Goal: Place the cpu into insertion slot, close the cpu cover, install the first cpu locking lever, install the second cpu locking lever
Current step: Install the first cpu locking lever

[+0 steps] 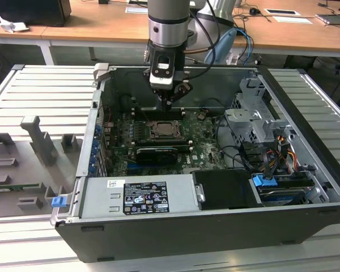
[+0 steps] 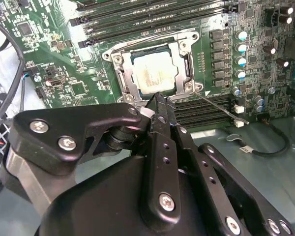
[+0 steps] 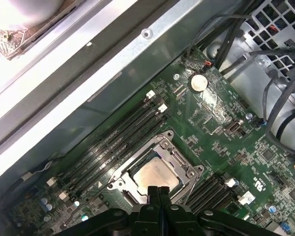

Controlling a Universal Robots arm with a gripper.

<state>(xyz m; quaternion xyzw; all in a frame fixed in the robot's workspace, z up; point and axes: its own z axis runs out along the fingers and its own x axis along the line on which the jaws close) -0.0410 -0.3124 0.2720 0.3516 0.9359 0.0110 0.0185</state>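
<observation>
Well off to the exterior view's left of the claw (image 1: 168,102), grey fixtures (image 1: 37,139) sit on the slatted table (image 1: 39,85). The open case (image 1: 158,235) lies flat around and beneath the claw. It holds a power supply (image 1: 139,195) on the camera's side of the claw, the green board (image 1: 201,144) under it, and a drive cage (image 1: 255,116) with cables (image 1: 243,156) on the exterior view's right of the claw.

The slot (image 1: 161,131) sits on the board just below the fingertips. It holds the cpu (image 2: 155,73), face up, and the cover (image 2: 122,73) lies flat around the chip's edges. The claw is clenched: its fingers (image 3: 154,196) press together with nothing between them. The tips hang right at the cover's edge; I cannot tell whether they touch it.

The second wrist view shows a thin lever (image 2: 221,106) slanting out from the slot's corner beside the claw, across the memory slots (image 2: 206,105). The first wrist view shows a coin cell (image 3: 197,82) and the case wall (image 3: 88,64) beyond the slot, away from the claw.
</observation>
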